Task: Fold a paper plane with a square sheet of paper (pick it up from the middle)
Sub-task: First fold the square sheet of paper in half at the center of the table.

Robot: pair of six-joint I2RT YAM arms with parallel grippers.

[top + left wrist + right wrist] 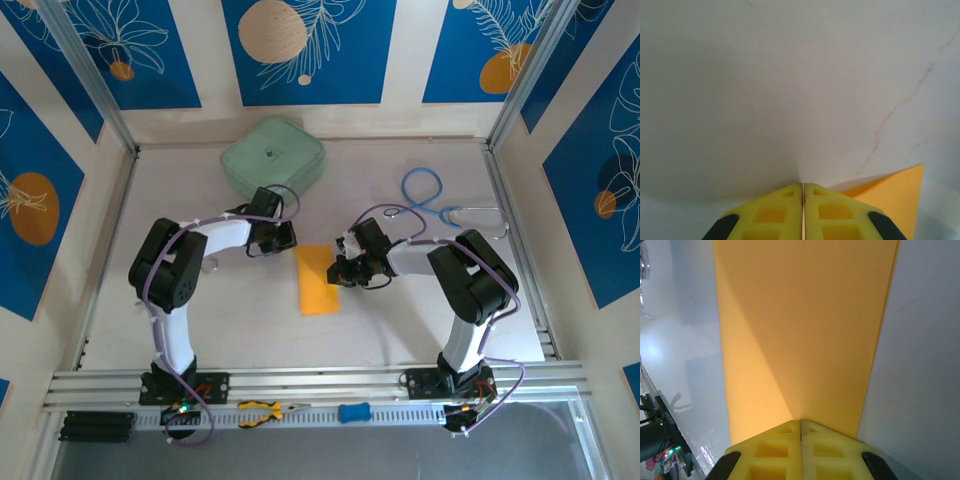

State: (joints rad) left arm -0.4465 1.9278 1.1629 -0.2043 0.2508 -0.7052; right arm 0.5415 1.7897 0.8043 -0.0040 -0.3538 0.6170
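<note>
The orange-yellow sheet of paper [318, 280] lies flat on the white table as a narrow upright rectangle, folded in half lengthwise. My left gripper [285, 240] is shut just off its far left corner, tips down near the bare table [803, 184]; one corner of the paper [895, 195] shows to their right. My right gripper [338, 270] is shut too. Its closed tips [800, 420] pinch the paper [800, 330] near its right edge. Nothing is clamped between the left pair of jaws.
A mint-green rounded case [272, 157] sits at the back, just behind the left arm. A blue stethoscope with metal ear tubes lies at the back right. Yellow-handled pliers [262, 411] and a blue item [354, 412] rest on the front rail.
</note>
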